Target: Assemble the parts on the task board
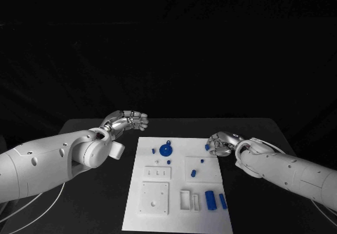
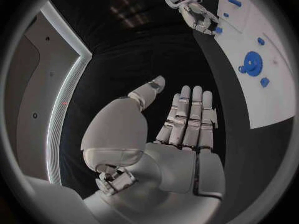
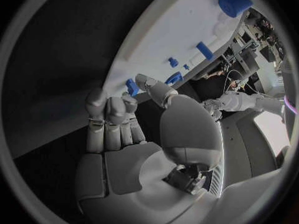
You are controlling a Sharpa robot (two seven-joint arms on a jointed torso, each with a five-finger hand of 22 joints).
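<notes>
Right hand [image 1: 222, 144] at board's [image 1: 176, 214] right edge, below and right of middle of frame, fingers curled on small blue part [image 1: 208, 146]. Gear [image 1: 166, 149] just left. Left hand [image 1: 126, 120] empty, spread, farther off.

Task board [image 1: 179, 195] near edge just inside bottom of frame; small part [image 1: 208, 146] half hidden behind right hand [image 1: 223, 144]

The board [image 1: 179, 195] looks like smooth matt white plastic, its small pieces [image 1: 210, 198] glossy blue plastic. The surface [image 1: 91, 204] is matt black. The fingers [image 2: 187, 115] shine like brushed silver metal.
</notes>
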